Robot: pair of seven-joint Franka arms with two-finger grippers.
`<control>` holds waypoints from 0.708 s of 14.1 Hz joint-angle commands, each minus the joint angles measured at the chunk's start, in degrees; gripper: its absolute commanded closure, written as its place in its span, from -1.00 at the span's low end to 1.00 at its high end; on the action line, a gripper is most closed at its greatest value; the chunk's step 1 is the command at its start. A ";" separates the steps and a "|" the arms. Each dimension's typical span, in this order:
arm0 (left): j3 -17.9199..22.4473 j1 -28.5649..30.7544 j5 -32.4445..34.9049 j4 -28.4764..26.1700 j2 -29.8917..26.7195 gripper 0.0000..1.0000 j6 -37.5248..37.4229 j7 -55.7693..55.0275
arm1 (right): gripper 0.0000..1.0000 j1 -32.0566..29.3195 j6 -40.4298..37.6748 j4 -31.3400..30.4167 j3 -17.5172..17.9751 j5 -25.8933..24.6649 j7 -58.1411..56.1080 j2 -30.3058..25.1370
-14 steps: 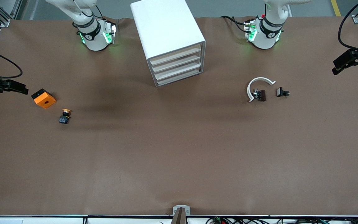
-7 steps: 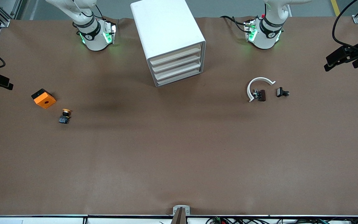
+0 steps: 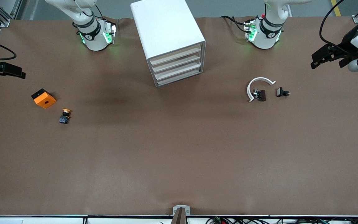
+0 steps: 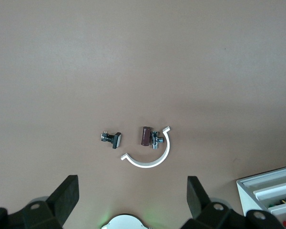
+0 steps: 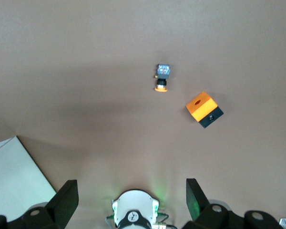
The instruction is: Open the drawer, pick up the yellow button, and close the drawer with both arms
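The white cabinet (image 3: pixel 166 28) stands between the two arm bases, and its highest drawer (image 3: pixel 176 54) is shut like the two below it. The button (image 3: pixel 64 115), black with an orange-gold cap, lies on the table toward the right arm's end, and the right wrist view shows it as well (image 5: pixel 162 78). My right gripper (image 3: pixel 8 70) hangs open and empty over the table's edge at that end (image 5: pixel 131 198). My left gripper (image 3: pixel 326 60) hangs open and empty over the left arm's end (image 4: pixel 131 196).
An orange square block (image 3: pixel 43 98) with a hole (image 5: pixel 204 109) lies beside the button. A white curved band (image 3: pixel 259 87) and small black clip parts (image 3: pixel 282 92) lie toward the left arm's end (image 4: pixel 150 157). The cabinet's corner (image 4: pixel 257 181) shows in the left wrist view.
My left gripper has come in from the table's end toward the cabinet. My right gripper has swung out past the table's edge and back in, ending closer to the bases. Nothing on the table moved.
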 commanded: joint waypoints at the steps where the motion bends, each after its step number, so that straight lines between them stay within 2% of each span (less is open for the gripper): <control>1: 0.38 0.32 1.89 -1.40 -1.62 -1.00 0.78 2.47 | -1.00 -0.21 -2.08 1.34 -0.36 0.69 0.48 -1.69; 4: 0.46 0.40 1.99 -2.19 -1.97 -1.00 1.92 2.39 | -1.00 -0.21 -2.35 1.34 -0.19 0.69 -0.13 -3.96; 6: 0.46 0.75 1.90 -5.77 -5.03 -1.00 5.60 2.39 | -1.00 0.23 -1.47 1.25 -0.18 0.69 0.22 -4.68; 10: 0.55 1.98 1.98 -5.80 -4.96 -1.00 5.79 2.48 | -1.00 3.39 0.02 0.56 -1.85 1.21 0.75 -6.08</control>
